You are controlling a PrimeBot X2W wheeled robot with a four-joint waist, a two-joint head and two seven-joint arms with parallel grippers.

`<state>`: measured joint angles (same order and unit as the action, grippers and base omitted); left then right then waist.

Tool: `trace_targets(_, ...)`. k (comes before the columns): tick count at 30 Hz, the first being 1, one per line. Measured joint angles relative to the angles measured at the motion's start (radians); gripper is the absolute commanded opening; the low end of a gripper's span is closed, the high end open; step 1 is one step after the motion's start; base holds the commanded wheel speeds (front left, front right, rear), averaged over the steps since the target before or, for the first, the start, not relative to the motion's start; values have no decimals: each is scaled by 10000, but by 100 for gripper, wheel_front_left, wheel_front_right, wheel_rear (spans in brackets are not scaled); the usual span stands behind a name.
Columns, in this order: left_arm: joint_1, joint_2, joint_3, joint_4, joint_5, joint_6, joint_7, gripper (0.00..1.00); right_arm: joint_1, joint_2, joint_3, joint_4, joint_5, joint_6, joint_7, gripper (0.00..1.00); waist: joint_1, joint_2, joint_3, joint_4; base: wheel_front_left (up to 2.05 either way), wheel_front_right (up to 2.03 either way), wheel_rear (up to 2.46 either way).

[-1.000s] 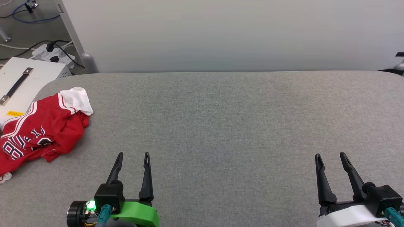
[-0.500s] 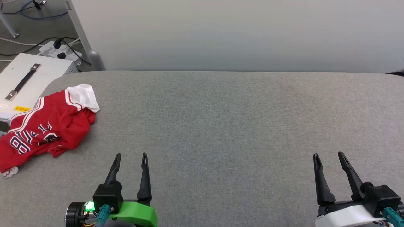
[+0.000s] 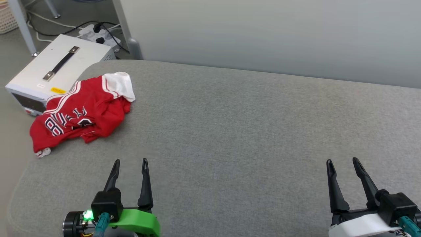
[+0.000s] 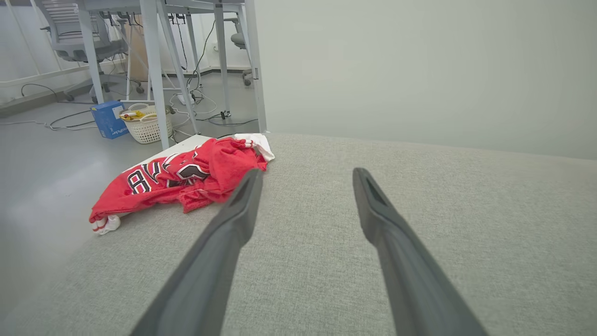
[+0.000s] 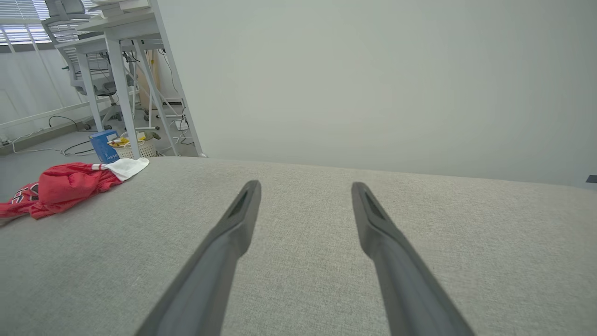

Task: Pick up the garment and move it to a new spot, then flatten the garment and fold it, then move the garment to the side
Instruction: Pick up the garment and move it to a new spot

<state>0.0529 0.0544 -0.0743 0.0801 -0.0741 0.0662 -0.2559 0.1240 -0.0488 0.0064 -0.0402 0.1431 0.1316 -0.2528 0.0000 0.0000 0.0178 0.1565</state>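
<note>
My left tool [image 3: 130, 161] and right tool [image 3: 342, 161] hang empty with jaws spread over the near worktop [image 3: 230, 131] in the head view; the garment [image 3: 82, 115] lies crumpled at the far-left corner. The left wrist view puts the garment [image 4: 186, 175] ahead and left of that tool [image 4: 306, 173], not touching. The right wrist view has it [image 5: 60, 186] well apart, far left. I judge pick-up hasn't begun; next I'd reach the left tool over to it.

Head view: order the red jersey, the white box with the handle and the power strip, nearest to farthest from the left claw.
1. Red jersey, on the grey surface, ahead-left of the left claw.
2. White box, just beyond the jersey.
3. Power strip, farthest back, top left.
</note>
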Motion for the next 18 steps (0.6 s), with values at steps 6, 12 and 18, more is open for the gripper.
trace_targets(6, -51, -2, 94, 6, -69, 0, 0, 100, -12, -2, 8, -17, -63, 0, 0, 100, 0, 0, 121, 724, 0, 0, 0)
trace_targets(12, -128, -2, 127, 2, -192, 10, 0, 100, -39, 2, 15, -42, -90, 0, 0, 100, 0, 0, 256, 1536, 0, 0, 0)
trace_targets(18, -151, -2, 194, -2, -328, 54, 0, 100, -105, 2, 42, -46, -176, 0, 0, 100, 0, 0, 401, 2333, 0, 0, 0)
